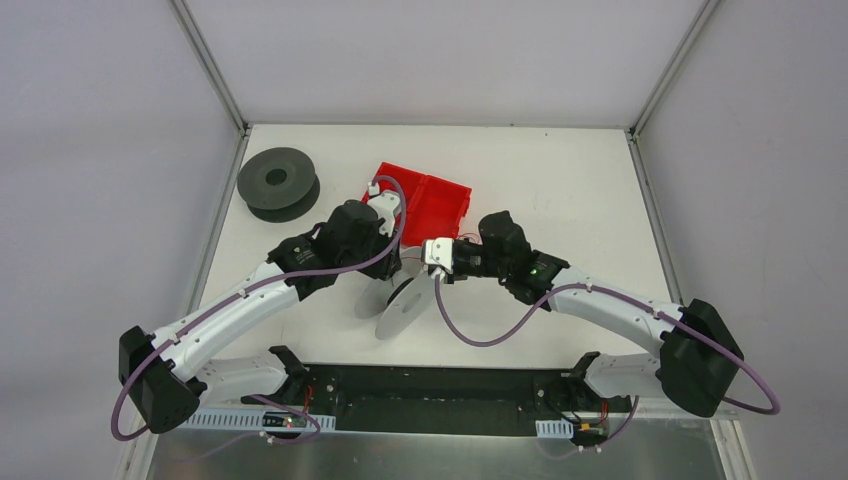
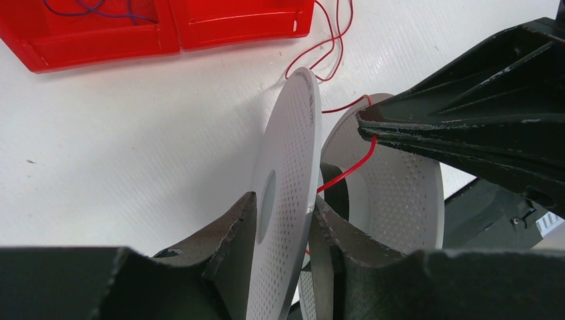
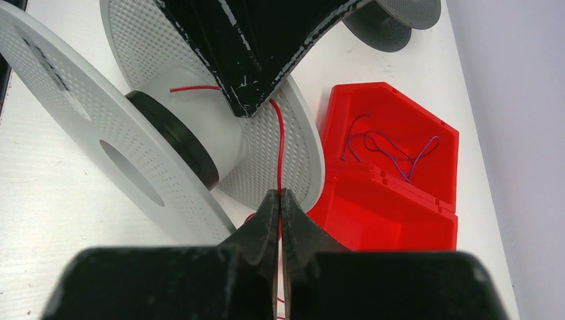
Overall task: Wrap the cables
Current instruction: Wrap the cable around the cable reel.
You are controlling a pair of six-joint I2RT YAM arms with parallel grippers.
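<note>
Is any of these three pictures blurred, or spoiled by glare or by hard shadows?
Top external view: even light, only faint shadows on the table. Left wrist view: sharp, with a small white glint on the red bin. Right wrist view: the red wire and white spool are sharp; its own fingers, very near the lens, look slightly soft.

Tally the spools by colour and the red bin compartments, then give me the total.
Pale grey perforated plastic spool: 1
Dark grey plastic spool: 1
Red plastic bin compartments: 2, joined side by side
Total: 4
</note>
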